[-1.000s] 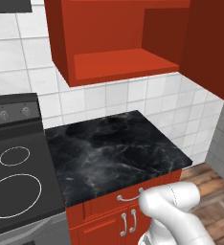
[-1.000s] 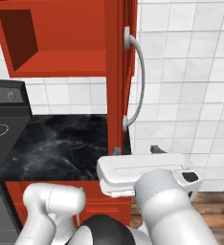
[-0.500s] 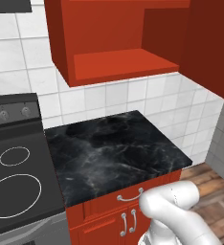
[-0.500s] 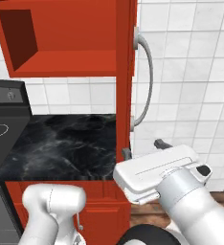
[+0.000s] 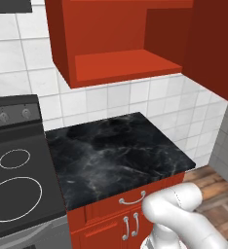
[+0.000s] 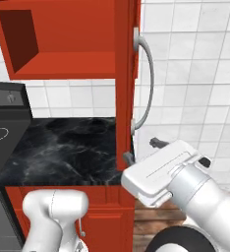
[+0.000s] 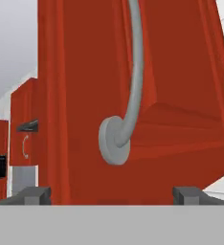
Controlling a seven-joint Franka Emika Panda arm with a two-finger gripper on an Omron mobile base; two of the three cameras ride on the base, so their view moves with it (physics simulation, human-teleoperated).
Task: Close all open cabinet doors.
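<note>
One tall red cabinet door point(image 6: 124, 74) stands open, seen edge-on in the right base view, with its long curved silver handle point(image 6: 147, 78) on the outer face. In the left base view this door point(image 5: 218, 44) hangs at the upper right beside the open red cabinet point(image 5: 121, 63). My gripper point(image 6: 142, 150) is open at the door's lower end, just below the handle's lower mount, one fingertip point(image 6: 128, 158) at the door's bottom edge. In the hand view the door point(image 7: 181, 72) is very close, the handle's mount point(image 7: 115, 141) above my gripper point(image 7: 113, 195).
A black marble counter point(image 5: 116, 155) lies under the cabinet, with a stove point(image 5: 13, 185) to its left and small red base-cabinet doors point(image 5: 130, 228) below. White tiled wall point(image 6: 195, 64) runs behind and to the right. Wooden floor point(image 5: 218, 194) shows at the right.
My hand has tilted upward and drawn closer to the door's lower end. The door stands a little further open than at first.
</note>
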